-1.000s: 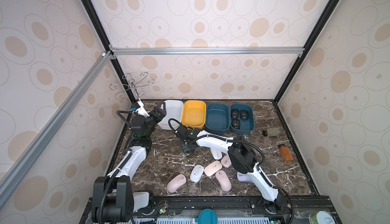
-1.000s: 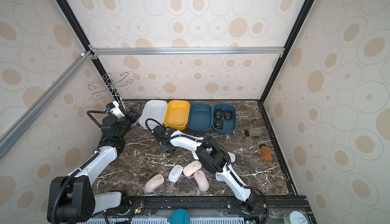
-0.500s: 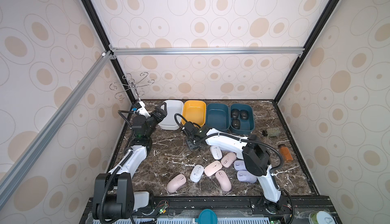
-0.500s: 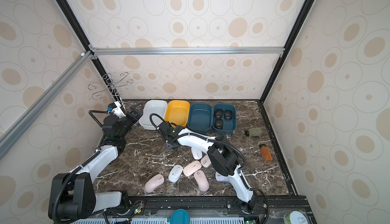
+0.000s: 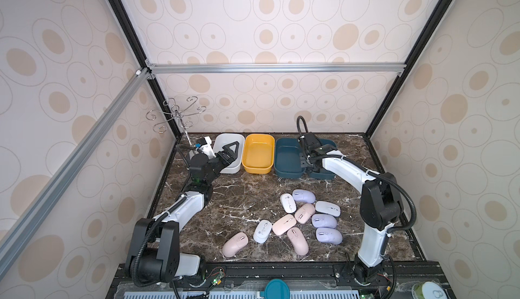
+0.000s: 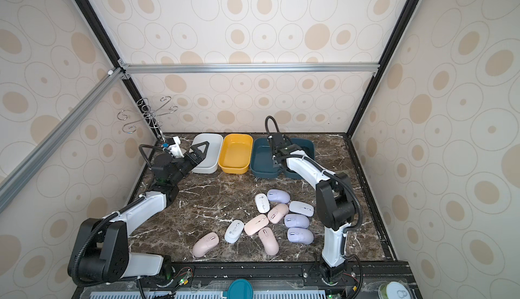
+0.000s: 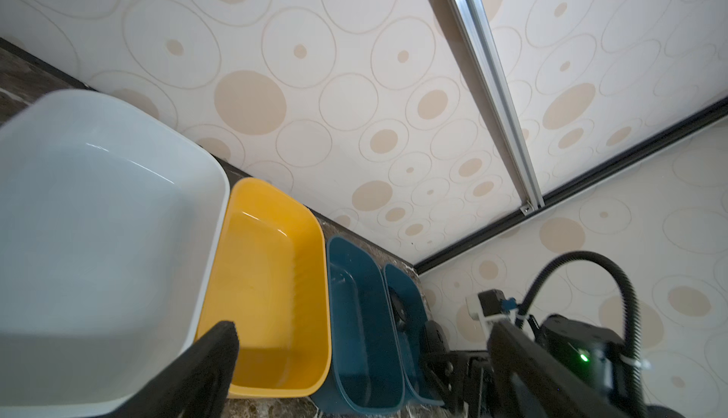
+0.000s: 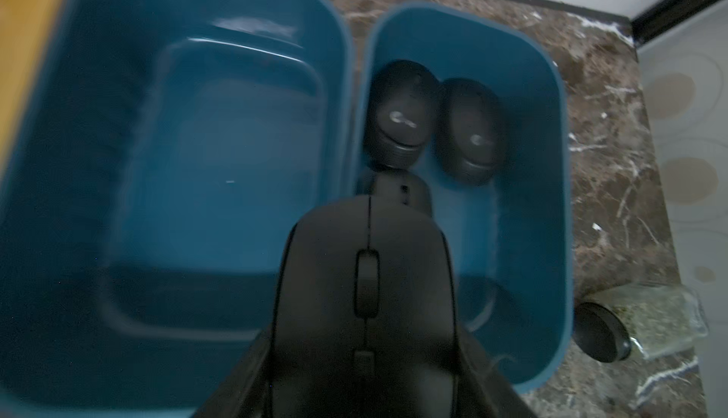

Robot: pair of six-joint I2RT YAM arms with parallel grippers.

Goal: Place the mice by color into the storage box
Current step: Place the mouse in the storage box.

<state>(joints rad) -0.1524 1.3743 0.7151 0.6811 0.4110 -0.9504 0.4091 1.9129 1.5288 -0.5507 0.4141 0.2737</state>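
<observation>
- Ten pink, lavender and pale mice (image 5: 284, 224) lie clustered on the worktop (image 5: 239, 193), near the right arm's base.
- Right tool (image 5: 306, 161) grips a black mouse (image 8: 366, 298) by its sides, above where the two teal boxes meet.
- Three black mice (image 8: 402, 120) lie in the end teal box (image 8: 564, 199).
- Left tool (image 5: 229, 151) stands wide, holding nothing, over the white box (image 5: 228, 138).

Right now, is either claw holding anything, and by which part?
The right claw holds a black mouse by its two long sides, toward its rear end. The left claw stands open, holding nothing.
</observation>
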